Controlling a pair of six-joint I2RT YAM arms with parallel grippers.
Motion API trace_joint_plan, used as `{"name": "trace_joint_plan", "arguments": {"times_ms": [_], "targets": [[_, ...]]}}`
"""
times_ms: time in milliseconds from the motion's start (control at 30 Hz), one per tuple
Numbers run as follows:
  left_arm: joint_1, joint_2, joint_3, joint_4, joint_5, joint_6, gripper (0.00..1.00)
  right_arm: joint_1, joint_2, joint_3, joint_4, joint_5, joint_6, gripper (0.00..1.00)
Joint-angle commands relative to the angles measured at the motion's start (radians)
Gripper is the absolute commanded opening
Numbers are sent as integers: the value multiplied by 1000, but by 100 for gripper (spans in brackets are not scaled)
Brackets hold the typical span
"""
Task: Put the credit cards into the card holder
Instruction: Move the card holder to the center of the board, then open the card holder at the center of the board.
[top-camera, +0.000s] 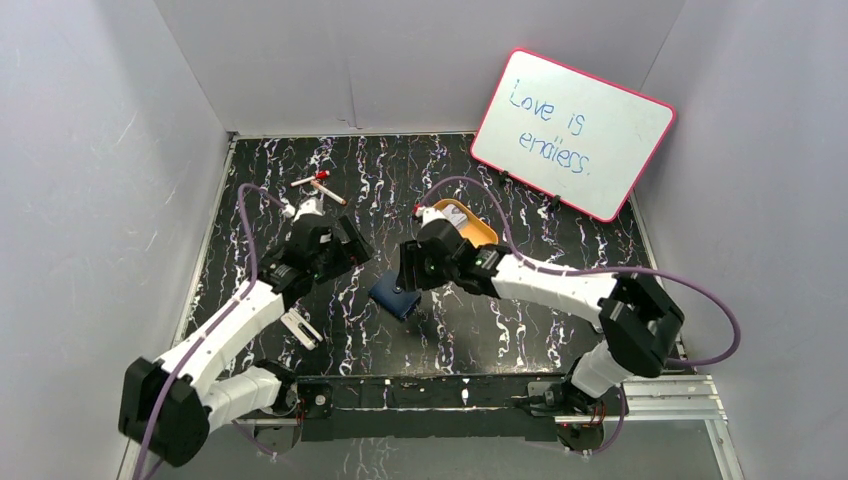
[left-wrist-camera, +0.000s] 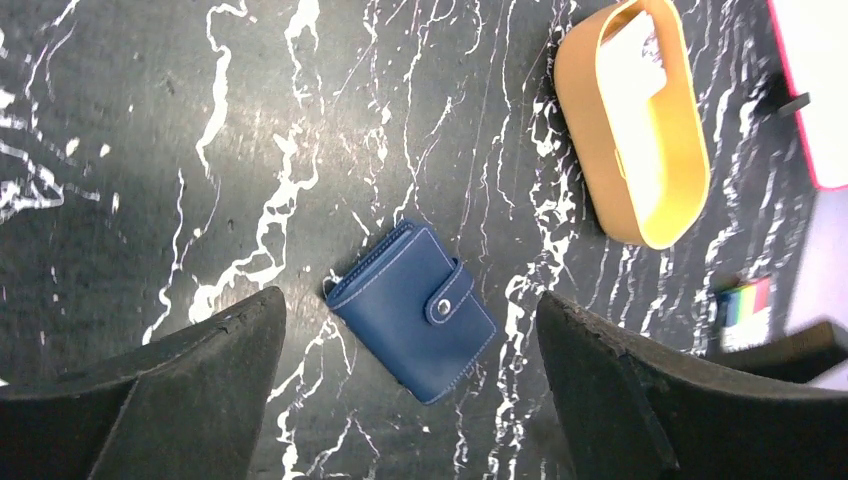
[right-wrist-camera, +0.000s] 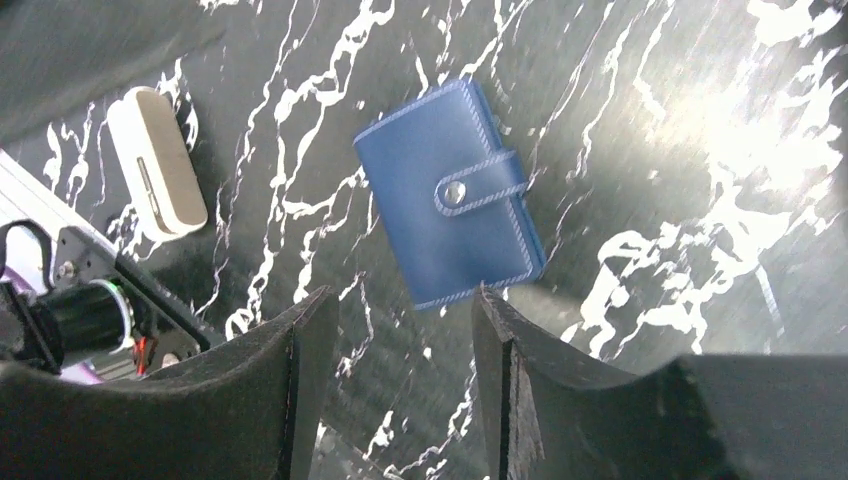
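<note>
The card holder (top-camera: 395, 296), a dark blue wallet, lies folded shut on the black marbled table with its snap tab fastened (left-wrist-camera: 446, 308). It sits between the two arms, and nothing touches it. My left gripper (top-camera: 350, 247) hovers above and to its left, jaws wide open, with the holder (left-wrist-camera: 415, 310) framed between its fingers. My right gripper (top-camera: 408, 270) is open just above the holder (right-wrist-camera: 450, 195), its one fingertip (right-wrist-camera: 490, 310) close to the holder's lower edge. The credit cards are not in view.
An oval orange tin (left-wrist-camera: 680, 150) with something white inside stands just behind the holder. A whiteboard (top-camera: 572, 132) leans at the back right. Marker pens (top-camera: 320, 185) lie at the back left. A cream rounded block (right-wrist-camera: 155, 165) sits near the left arm's base.
</note>
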Motion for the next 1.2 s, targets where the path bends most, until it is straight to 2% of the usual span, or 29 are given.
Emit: {"name": "trace_joint_plan", "arguments": {"times_ms": [0,200,467,633,833,967,1167], "targets": [[2,-100,-104,-99,10,-148,93,-91,83,78,-9,-71,-141,59],[1,-232,-243,20,201,-209,93,-165,187,108,54,-179,-177,58],[-2,-247,-273,46,261,-118,93,-166,302,104,92,-195,-179,56],[-8,-193,-277,55,301,-94,91,-162,221,-87,198,-183,-114,55],[-50,-89,-314,163,345,-129,87,-119,63,-304,296,-119,-26,52],[-77,-3,-300,230,363,-130,83,-70,-12,-355,292,-61,10,50],[-102,120,-262,246,353,-120,72,-30,-77,-332,254,70,24,51]]}}
